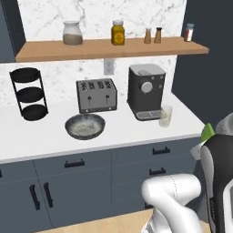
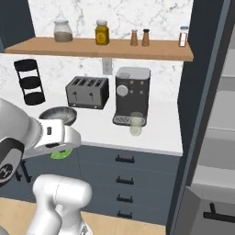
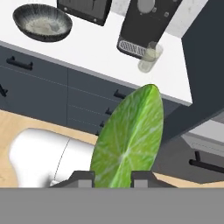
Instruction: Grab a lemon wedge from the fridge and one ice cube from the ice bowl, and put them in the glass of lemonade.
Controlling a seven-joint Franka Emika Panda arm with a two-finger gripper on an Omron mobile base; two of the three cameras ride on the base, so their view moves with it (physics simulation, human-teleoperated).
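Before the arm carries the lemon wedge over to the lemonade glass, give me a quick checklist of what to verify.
1. Gripper shut on lemon wedge: ok.
2. Glass of lemonade upright on the counter, by the coffee machine: ok.
3. Glass mouth uncovered: ok.
4. Wedge fits the glass mouth: cannot tell.
5. Ice bowl on the counter, apart from the glass: ok.
6. Ice cube visible in bowl: cannot tell.

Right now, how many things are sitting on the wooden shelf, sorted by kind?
Jars: 2, a clear jar and an amber jar
Shakers: 2, light shaker, dark shaker
Spice bottle: 1
Total: 5
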